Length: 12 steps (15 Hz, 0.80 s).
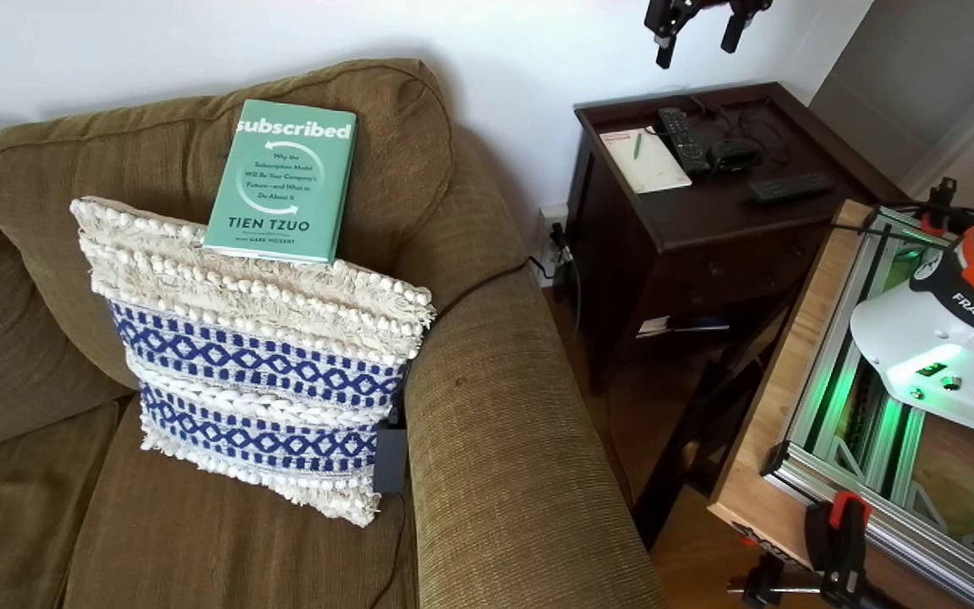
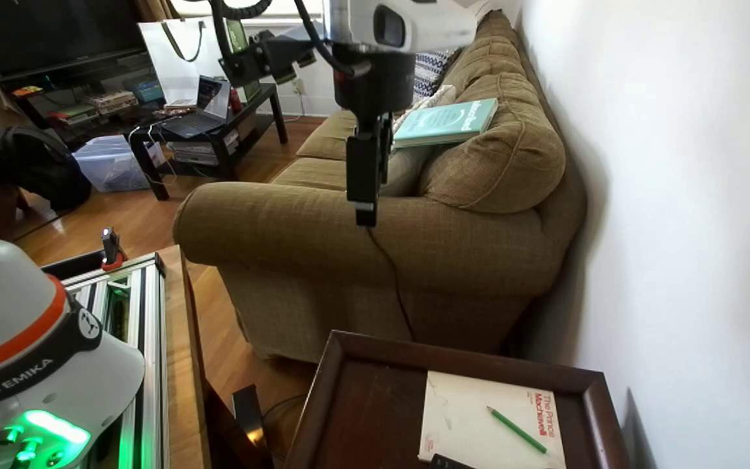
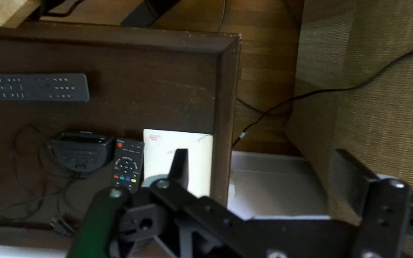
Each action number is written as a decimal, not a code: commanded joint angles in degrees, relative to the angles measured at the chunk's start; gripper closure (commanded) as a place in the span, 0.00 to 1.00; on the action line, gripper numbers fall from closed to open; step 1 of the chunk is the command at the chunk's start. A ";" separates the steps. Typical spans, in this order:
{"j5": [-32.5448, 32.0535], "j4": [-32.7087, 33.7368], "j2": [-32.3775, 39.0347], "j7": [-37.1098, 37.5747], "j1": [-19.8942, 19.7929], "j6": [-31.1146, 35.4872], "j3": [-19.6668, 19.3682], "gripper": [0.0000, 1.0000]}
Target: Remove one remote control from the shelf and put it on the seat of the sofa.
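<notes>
The shelf [image 1: 673, 222] is a dark brown cabinet. A black remote [image 1: 683, 142] with coloured buttons lies on its top beside a white booklet; this remote [image 3: 129, 163] also shows in the wrist view. A dark grey remote [image 1: 791, 188] lies nearer the robot base, also in the wrist view [image 3: 41, 87]. The olive-brown sofa [image 1: 504, 423] stands beside the shelf, and its seat [image 1: 225, 541] shows below the patterned pillow. My gripper [image 3: 264, 161] is open and empty, high above the shelf's sofa-side edge. It also shows in both exterior views [image 1: 698, 48] [image 2: 365, 195].
The white booklet [image 2: 459, 423] with a green pencil [image 2: 516, 430] and a small black device [image 3: 82, 150] with cables lie on the shelf. A fringed pillow [image 1: 259, 364] and a green book [image 1: 284, 182] lean on the sofa back. The sofa arm [image 2: 271, 228] stands between shelf and seat.
</notes>
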 commanded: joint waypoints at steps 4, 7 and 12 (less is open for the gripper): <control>-0.24 1.66 12.78 5.92 -3.76 6.43 -5.35 0.00; 0.59 3.13 18.12 4.29 -4.98 11.08 -9.49 0.00; 0.95 4.08 21.19 3.88 -4.24 15.60 -13.81 0.00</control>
